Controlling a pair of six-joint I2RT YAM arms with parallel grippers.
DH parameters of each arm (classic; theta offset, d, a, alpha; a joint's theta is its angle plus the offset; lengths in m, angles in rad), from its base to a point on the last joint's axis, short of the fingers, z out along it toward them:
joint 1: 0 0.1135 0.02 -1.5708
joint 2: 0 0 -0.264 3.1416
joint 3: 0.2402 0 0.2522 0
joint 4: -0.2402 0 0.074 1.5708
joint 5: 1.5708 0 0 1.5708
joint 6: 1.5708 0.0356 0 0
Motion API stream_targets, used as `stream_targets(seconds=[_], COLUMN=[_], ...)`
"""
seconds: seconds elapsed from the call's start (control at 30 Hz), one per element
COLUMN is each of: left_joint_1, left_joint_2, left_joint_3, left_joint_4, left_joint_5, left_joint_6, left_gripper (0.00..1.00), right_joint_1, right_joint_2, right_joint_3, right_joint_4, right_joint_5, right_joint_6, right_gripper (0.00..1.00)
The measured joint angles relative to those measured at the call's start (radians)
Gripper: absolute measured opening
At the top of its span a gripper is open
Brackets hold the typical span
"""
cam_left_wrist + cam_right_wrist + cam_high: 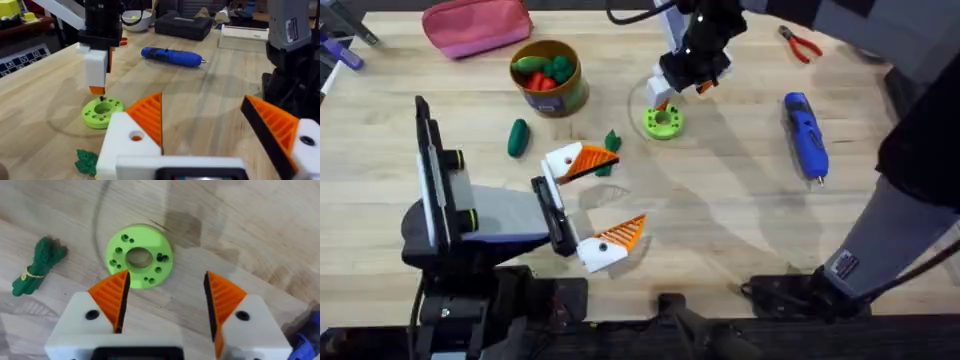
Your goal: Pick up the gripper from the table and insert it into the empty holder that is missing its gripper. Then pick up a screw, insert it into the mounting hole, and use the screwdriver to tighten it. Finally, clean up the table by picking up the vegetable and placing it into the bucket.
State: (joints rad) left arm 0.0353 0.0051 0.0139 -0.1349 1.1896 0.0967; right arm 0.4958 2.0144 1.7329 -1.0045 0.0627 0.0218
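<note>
Wood, plastic and cloth on the bench

The table [740, 210] is pale, matt wood with visible grain. The green disc [140, 257] looks like matt plastic with 1 wide centre hole, the screwdriver [172, 56] like glossy blue plastic with a metal tip, and the pink pouch [478, 25] like soft cloth.

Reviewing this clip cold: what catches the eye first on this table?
The right gripper hangs open just above a lime-green holed disc at mid-table. Nearer the bases, the left gripper spreads its white blocks with orange ribbed pads wide open. A blue screwdriver lies to the right, and a bucket of toy vegetables stands toward the far left.
</note>
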Motion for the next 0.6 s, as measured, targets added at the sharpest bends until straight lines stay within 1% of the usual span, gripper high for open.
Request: stream_targets(seconds=[0.1, 0.37, 0.53, 0.6], left_joint_1=[0.0, 0.0, 0.0, 0.0], left_joint_2=[0.0, 0.0, 0.0, 0.0], left_joint_3=[0.0, 0.0, 0.0, 0.0], left_joint_4=[0.0, 0.0, 0.0, 0.0], left_joint_5=[0.0, 0.0, 0.0, 0.0], left_joint_6=[0.0, 0.0, 0.0, 0.0], left_gripper=[0.985, 0.985, 0.985, 0.985], right_joint_1=[0.003, 0.003, 0.003, 0.003], right_joint_2=[0.0, 0.006, 0.031, 0.045], right_joint_3=[0.0, 0.0, 0.0, 0.0], right_joint_4=[0.009, 0.016, 0.017, 0.017], right_joint_5=[-0.001, -0.004, -0.004, -0.004], right_joint_6=[-0.006, -0.016, -0.019, -0.02], right_gripper=[0.738, 0.704, 0.69, 0.666])
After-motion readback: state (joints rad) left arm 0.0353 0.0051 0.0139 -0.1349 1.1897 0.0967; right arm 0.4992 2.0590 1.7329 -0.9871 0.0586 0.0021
